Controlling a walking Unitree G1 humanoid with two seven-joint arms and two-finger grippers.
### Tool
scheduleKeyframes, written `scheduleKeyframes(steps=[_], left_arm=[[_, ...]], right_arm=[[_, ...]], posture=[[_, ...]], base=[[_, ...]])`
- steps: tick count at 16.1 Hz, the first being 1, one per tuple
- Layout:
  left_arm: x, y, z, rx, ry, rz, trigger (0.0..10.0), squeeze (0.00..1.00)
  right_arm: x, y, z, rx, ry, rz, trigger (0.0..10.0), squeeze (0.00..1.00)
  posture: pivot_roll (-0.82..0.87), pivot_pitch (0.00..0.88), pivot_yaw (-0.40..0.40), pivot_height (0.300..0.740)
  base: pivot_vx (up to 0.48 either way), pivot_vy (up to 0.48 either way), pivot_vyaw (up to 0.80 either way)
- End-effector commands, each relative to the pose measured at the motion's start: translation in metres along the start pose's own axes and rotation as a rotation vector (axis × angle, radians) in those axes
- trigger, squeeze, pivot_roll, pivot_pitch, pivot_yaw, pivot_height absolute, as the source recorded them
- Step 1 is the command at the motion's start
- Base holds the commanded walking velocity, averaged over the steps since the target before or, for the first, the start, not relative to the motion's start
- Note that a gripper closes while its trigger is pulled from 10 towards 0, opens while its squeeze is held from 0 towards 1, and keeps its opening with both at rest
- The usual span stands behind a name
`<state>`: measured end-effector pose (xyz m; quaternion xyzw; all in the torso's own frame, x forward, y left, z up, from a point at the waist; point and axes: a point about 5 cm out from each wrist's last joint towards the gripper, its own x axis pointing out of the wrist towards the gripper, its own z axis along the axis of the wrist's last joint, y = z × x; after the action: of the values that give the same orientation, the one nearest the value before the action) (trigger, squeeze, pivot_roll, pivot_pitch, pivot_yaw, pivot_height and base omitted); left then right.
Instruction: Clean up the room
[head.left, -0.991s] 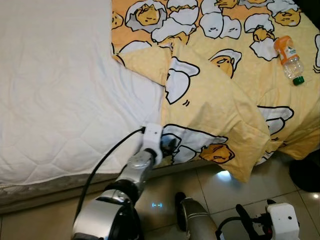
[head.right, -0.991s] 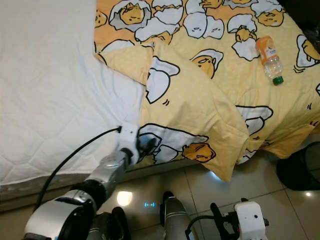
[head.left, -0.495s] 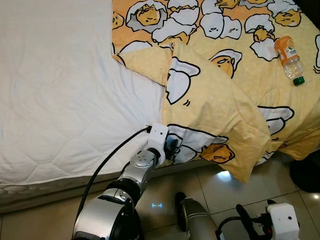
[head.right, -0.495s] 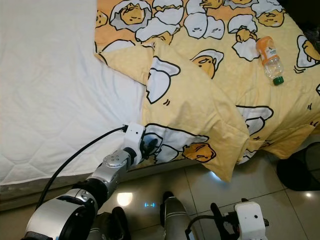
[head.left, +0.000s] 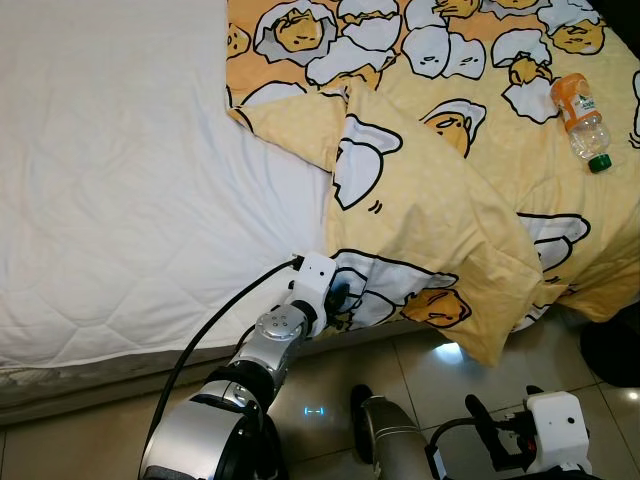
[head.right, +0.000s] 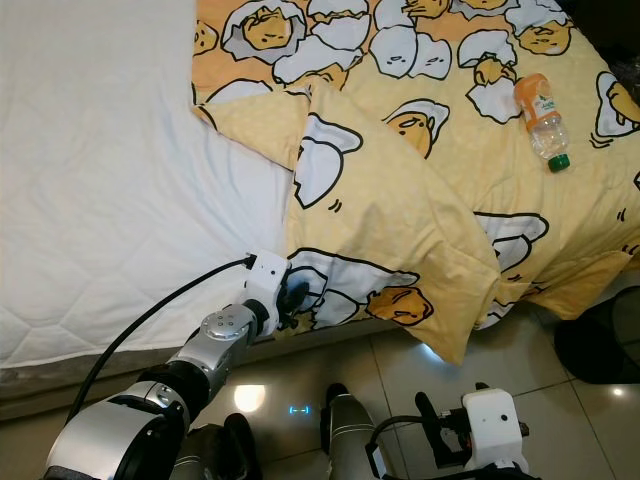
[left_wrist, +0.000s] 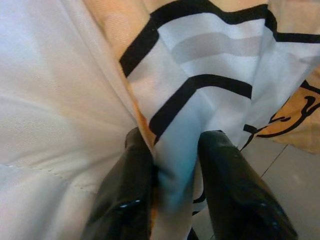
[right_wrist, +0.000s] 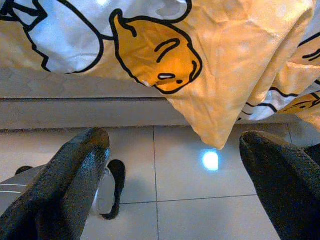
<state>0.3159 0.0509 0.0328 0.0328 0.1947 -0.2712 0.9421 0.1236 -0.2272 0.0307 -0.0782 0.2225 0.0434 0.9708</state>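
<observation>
So the bed (head.left: 120, 180) takes up the whole left side, bare white quilted mattress from about 9 o'clock up to 11. The left tool (head.left: 338, 298) sits low at roughly 6 o'clock, right at the mattress edge, and it's pinched tight on the lower hem of the yellow cartoon-egg blanket (head.left: 440, 230). In the left wrist view the two black fingers (left_wrist: 125, 200) have a fold of the fabric squeezed between them, hardly any gap.

The blanket covers the right half of the bed, its long axis running from 6 o'clock up toward 12, with a folded-over flap whose corner points toward 11. Its lower right corner droops off the bed toward the tiled floor (head.left: 420, 380) at about 5 o'clock.

Up at 2 o'clock an orange-label bottle (head.left: 581, 120) lies flat on the blanket, green cap pointing toward 5.

The right tool (right_wrist: 170, 175) hangs low at 5 o'clock over the floor, fingers spread wide, holding nothing.
</observation>
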Motion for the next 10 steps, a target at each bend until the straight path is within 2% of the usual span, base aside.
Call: scheduleKeyframes(steps=[1, 4, 6, 7, 9, 10], left_arm=[[-0.001, -0.019, -0.019, -0.046, 0.066, -0.077, 0.0, 0.0], [0.001, -0.018, -0.013, -0.089, 0.046, -0.059, 0.0, 0.0], [0.003, -0.019, -0.009, -0.082, 0.04, -0.045, 0.0, 0.0], [0.005, -0.022, -0.005, -0.073, 0.033, -0.042, 0.0, 0.0], [0.007, -0.026, -0.001, -0.06, 0.024, -0.051, 0.0, 0.0], [0.007, -0.028, -0.001, -0.054, 0.024, -0.056, 0.0, 0.0]], right_arm=[[-0.004, -0.002, -0.01, 0.003, 0.051, -0.015, 10.0, 0.0], [-0.004, -0.001, -0.01, 0.007, 0.045, -0.016, 10.0, 0.0], [-0.005, 0.002, -0.01, 0.032, 0.035, 0.006, 10.0, 0.0], [-0.005, 0.009, -0.009, 0.054, 0.031, 0.077, 10.0, 0.0], [-0.005, 0.023, -0.008, 0.034, 0.041, 0.214, 10.0, 0.0], [-0.004, 0.024, -0.007, 0.04, 0.039, 0.222, 10.0, 0.0]], posture=[[-0.39, 0.273, -0.006, 0.74], [-0.39, 0.273, -0.001, 0.74], [-0.38, 0.274, -0.001, 0.74], [-0.39, 0.276, -0.001, 0.74], [-0.39, 0.277, -0.001, 0.74], [-0.39, 0.278, 0.002, 0.74]], base=[[0.0, 0.0, 0.0], [0.0, 0.0, 0.0], [0.0, 0.0, 0.0], [0.0, 0.0, 0.0], [0.0, 0.0, 0.0], [0.0, 0.0, 0.0]])
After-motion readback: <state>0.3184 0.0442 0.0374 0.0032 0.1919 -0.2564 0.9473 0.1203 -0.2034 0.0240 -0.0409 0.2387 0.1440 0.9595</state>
